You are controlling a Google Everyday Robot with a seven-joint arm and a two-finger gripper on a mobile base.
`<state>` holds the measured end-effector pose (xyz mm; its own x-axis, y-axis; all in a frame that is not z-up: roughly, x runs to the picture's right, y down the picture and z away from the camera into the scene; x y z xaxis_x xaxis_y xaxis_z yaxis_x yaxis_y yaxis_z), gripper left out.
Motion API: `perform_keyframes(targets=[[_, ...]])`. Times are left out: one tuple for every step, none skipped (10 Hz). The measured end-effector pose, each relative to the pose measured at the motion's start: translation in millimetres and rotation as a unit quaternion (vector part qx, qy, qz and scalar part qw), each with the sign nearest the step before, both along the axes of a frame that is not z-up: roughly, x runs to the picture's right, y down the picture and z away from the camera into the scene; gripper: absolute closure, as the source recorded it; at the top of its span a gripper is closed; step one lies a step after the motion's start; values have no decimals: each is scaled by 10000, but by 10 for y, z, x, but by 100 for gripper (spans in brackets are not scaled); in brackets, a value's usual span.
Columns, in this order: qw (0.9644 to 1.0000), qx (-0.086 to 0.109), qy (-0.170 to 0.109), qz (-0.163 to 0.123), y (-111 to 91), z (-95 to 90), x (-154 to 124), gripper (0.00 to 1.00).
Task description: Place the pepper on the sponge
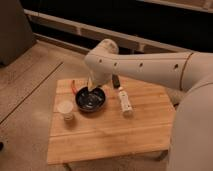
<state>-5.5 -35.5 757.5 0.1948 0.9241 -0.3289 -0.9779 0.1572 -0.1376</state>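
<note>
Camera view: end effector (93,88) over bowl (98,104), pepper (73,87) beside it.

Arm (150,67): white and thick, reaching from the right edge leftward across the middle of the frame.
Elbow joint (106,49): rounded, just above centre, where the arm bends downward.
Wrist (98,72): slants down and left.
Gripper (93,87): at the wrist's lower end, left of centre, pointing down.

On the wooden table (142,127) sat a dark bowl (90,100), a pale cup (66,110) to its near left, a white bottle (125,102) right of it.
</note>
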Motion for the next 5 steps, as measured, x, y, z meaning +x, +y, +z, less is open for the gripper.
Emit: perform_keyframes(targets=[[9999,49,-44,96,-101,127,29,35],[9994,81,-66,316,-219,262,69,35],[9974,113,-81,709,-373,427,121,35],[9946,136,-87,1028,-504,575,158,35],[9907,139,-105,1351,-641,747,141,35]])
